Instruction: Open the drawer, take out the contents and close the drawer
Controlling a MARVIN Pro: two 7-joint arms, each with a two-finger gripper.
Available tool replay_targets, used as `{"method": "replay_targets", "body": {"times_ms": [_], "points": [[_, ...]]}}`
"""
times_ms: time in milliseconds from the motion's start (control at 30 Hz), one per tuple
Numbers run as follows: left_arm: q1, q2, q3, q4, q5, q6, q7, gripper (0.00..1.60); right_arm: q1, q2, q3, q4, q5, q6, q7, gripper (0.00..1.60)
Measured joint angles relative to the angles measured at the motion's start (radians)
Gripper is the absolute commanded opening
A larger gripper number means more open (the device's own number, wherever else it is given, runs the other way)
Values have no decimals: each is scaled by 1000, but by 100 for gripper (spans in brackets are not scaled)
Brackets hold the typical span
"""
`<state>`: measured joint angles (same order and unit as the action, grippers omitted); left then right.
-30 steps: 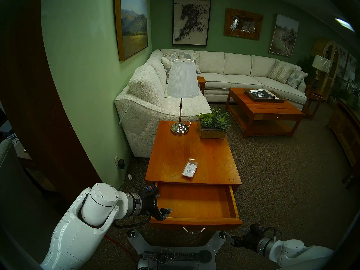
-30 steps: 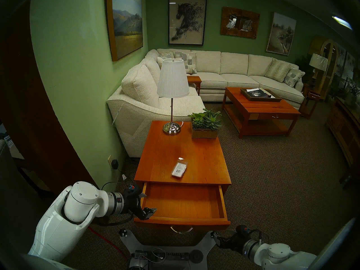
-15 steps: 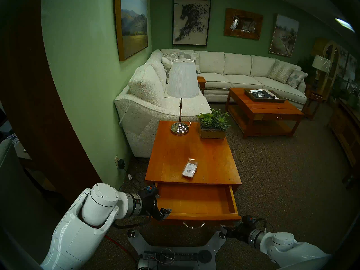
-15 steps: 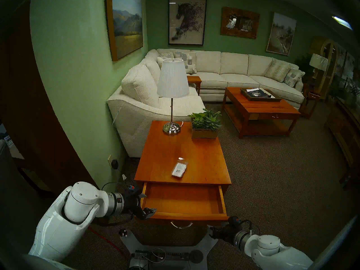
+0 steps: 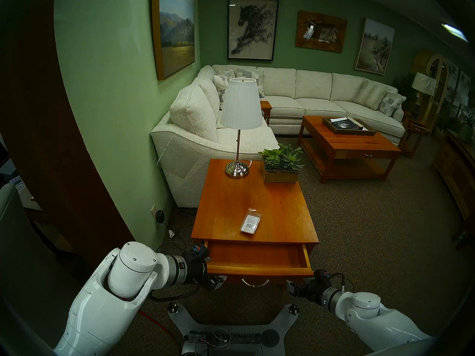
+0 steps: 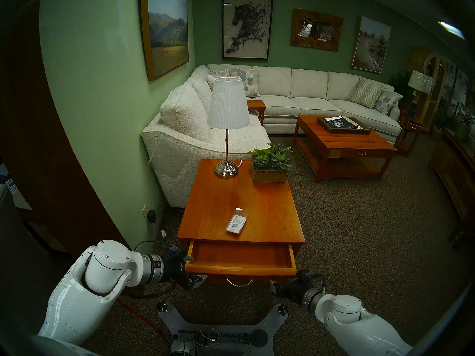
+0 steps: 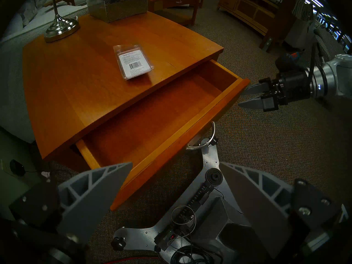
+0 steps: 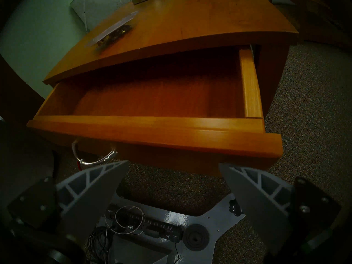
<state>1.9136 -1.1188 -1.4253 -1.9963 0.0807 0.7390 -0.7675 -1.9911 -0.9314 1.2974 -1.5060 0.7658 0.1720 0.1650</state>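
Observation:
The drawer (image 5: 257, 257) of the end table (image 5: 231, 193) is partly open, and its inside is bare in every view (image 7: 152, 113) (image 8: 156, 94). Its silver bail handle (image 5: 255, 283) hangs on the front. The clear packet (image 5: 250, 223) with a barcode label lies on the table top (image 7: 133, 61). My left gripper (image 5: 214, 269) is open and empty, with the drawer's front left corner between its fingers (image 7: 99, 181). My right gripper (image 5: 291, 286) is open and empty, with its fingertips at the right end of the drawer front (image 7: 247, 97).
A lamp (image 5: 237, 165) and a succulent planter (image 5: 281, 168) stand at the back of the table top. A white sofa (image 5: 192, 142) and the green wall are to the left. My base plate (image 5: 231, 329) lies below the drawer. A coffee table (image 5: 347, 147) stands far right.
The drawer has slid partway into the table. My right gripper has moved forward and left with the drawer front. The left arm and the packet have not moved.

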Motion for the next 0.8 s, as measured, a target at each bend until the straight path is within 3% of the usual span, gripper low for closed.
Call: {"method": "replay_targets", "body": {"times_ms": [467,800], "points": [[0,-2,0,3,0,0,-1,160,110,-69,29,59,-57,7,3,160],[0,-2,0,3,0,-1,-2,160,196,-120,32,151,-114,-19,15,160]]}}
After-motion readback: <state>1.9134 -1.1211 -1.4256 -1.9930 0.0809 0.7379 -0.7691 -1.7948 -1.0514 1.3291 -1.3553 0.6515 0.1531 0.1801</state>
